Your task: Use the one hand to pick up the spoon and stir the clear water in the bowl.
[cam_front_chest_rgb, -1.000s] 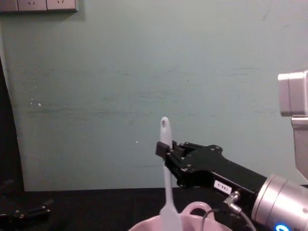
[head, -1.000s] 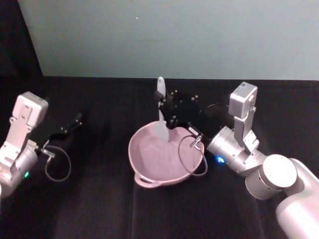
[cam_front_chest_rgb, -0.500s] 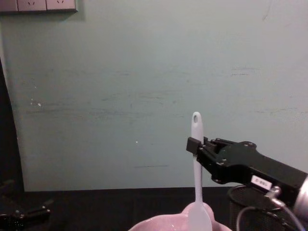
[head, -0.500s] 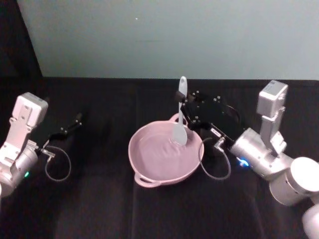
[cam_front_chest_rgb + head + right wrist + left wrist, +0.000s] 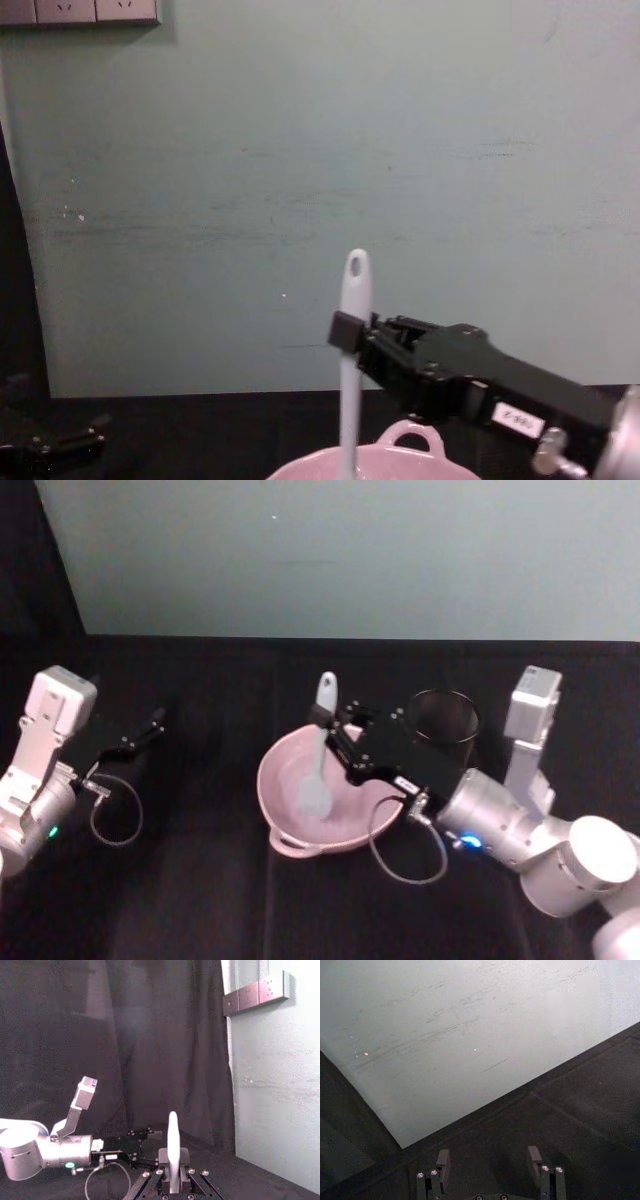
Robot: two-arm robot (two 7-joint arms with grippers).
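Spoon has swung from the pink bowl's far-right rim to its left side, right gripper clamped on the handle. Stirring seems under way; left gripper sits parked at the far left, fingers apart.

Your right gripper hangs over the pink bowl, clamped on the upright spoon. Its arm bars the bowl's right side, trailing a cable loop at the near right. The black mesh cup stands just beyond the arm. Bare black table lies left of the bowl and along its near side, up to the left gripper parked at far left.
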